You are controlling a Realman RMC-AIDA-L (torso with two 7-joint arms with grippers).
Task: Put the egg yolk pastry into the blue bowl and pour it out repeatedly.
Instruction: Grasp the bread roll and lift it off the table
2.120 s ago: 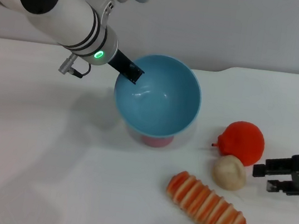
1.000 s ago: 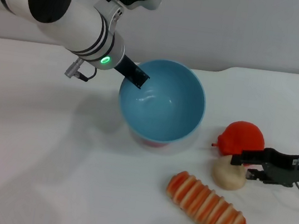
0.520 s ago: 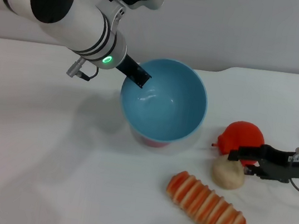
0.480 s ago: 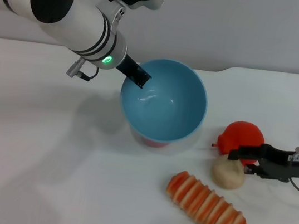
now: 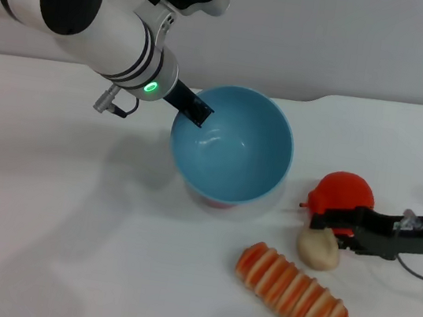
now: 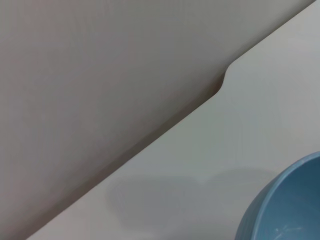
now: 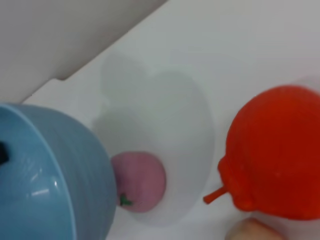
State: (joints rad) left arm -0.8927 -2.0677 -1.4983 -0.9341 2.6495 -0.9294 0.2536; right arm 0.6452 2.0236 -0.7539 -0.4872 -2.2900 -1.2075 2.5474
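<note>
Pastry (image 5: 318, 249) on the white counter (image 5: 65, 232), just in front of the orange fruit (image 5: 341, 195) and beside the striped bread (image 5: 292, 293). Right pincer (image 5: 326, 226), reaching in low from the right, has its dark fingers (image 5: 338, 218) spread around the pastry's top, not visibly clamped. Left pincer (image 5: 195, 110) grips the rim of the bowl (image 5: 232, 143), holding it tilted and raised over a pink bun (image 7: 138, 181); the bowl is empty.

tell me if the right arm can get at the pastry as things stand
Probably yes: the right gripper is already at the pastry, jaws straddling its top; the orange fruit sits close behind, not blocking.
</note>
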